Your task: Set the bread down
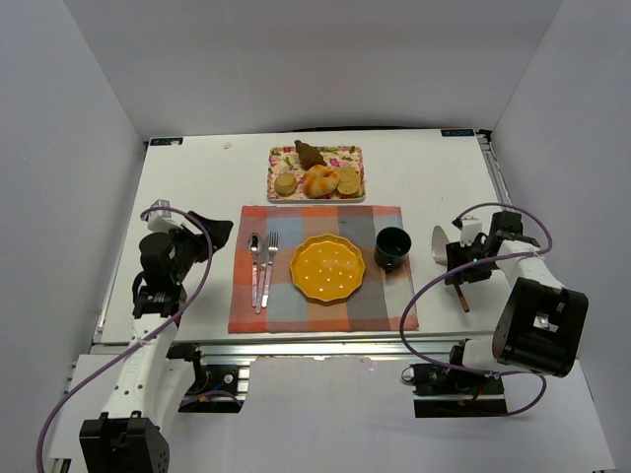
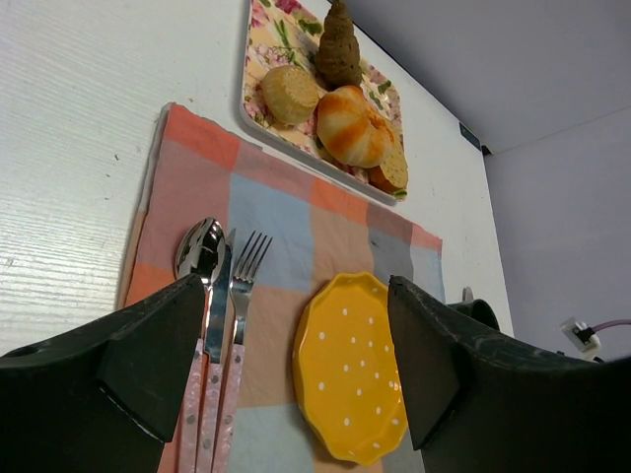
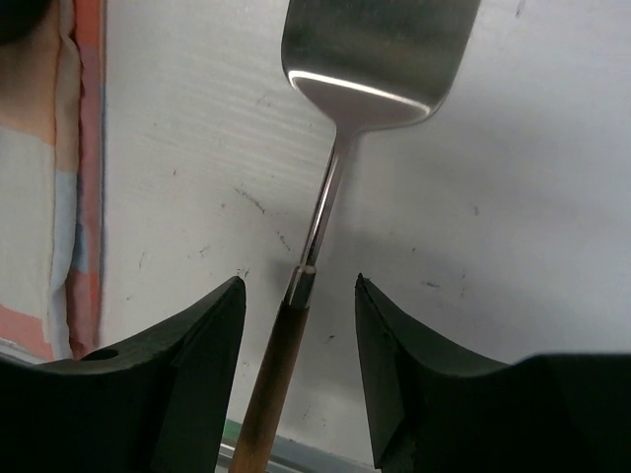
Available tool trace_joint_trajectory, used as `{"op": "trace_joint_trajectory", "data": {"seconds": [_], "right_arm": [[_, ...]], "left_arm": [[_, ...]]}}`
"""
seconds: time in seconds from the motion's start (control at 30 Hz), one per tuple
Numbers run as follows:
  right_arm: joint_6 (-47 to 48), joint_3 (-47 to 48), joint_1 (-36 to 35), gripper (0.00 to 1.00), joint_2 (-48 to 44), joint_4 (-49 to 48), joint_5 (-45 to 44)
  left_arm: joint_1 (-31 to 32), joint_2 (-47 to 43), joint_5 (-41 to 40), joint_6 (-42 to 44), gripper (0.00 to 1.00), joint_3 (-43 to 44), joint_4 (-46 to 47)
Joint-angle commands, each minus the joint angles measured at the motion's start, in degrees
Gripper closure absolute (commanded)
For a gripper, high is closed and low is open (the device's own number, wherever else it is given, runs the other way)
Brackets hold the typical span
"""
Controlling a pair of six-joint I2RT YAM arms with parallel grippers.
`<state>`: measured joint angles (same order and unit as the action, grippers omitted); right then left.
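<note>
Top external view: bread [image 1: 318, 181] on the floral tray [image 1: 273, 156] at the far middle of the table [image 1: 197, 177], in the centre of the near row. Pale bun [image 1: 286, 183] just to its left, toasted slice [image 1: 349, 181] pressed against its right, dark cone-shaped piece [image 1: 309, 154] behind it. Nearer the arms, checked placemat [image 1: 389, 296] with an empty yellow dotted plate [image 1: 327, 267] in the middle, spoon [image 1: 253, 258], knife [image 1: 261, 281] and fork [image 1: 272, 258] side by side at its left, dark cup [image 1: 392, 246] at its right.

Left gripper [image 1: 212, 235] off the mat's left edge, well apart from the bread. Seen from the left wrist, jaws spread wide with nothing between.

Right gripper [image 1: 455, 264] right of the mat, down over a spatula [image 1: 441, 246] lying on the table. Seen from the right wrist, jaws half-narrowed astride the wooden handle, a gap showing on each side, steel blade [image 3: 375, 59] beyond the fingers [image 3: 202, 345].
</note>
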<state>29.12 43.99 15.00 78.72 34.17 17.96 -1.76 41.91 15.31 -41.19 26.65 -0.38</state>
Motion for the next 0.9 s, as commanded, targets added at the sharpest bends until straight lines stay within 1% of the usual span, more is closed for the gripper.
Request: {"op": "trace_joint_trajectory", "data": {"seconds": [0.0, 0.17, 0.4, 0.53, 0.73, 0.87], "right_arm": [[-1.3, -1.4, 0.3, 0.47, -2.2, -0.8, -1.4], [-1.2, -3.1, 0.3, 0.47, -3.9, -0.6, -1.6], [-2.5, -5.6, 0.3, 0.49, -5.7, -3.0, -5.0], [-2.5, -7.6, 0.3, 0.5, -8.3, -5.0, -6.8], [-0.2, -10.6, 0.3, 0.51, -12.3, -6.7, -5.5], [0.4, -11.4, 0.3, 0.53, -12.4, -6.9, -5.1]], "left_arm": [[-0.1, -0.9, 0.7, 0.2, 0.16, -0.6, 1.4], [-0.2, -1.5, 0.8, 0.2, 0.16, -1.2, 0.9], [-0.1, -2.2, 0.6, -0.3, 0.16, -1.7, 1.0], [-0.1, -2.4, 0.4, -0.3, 0.16, -1.6, 0.8], [-0.1, -2.7, 0.6, -1.1, 0.16, -2.3, 1.6], [-0.1, -3.1, 0.6, -0.7, 0.16, -2.1, 1.0]]}}
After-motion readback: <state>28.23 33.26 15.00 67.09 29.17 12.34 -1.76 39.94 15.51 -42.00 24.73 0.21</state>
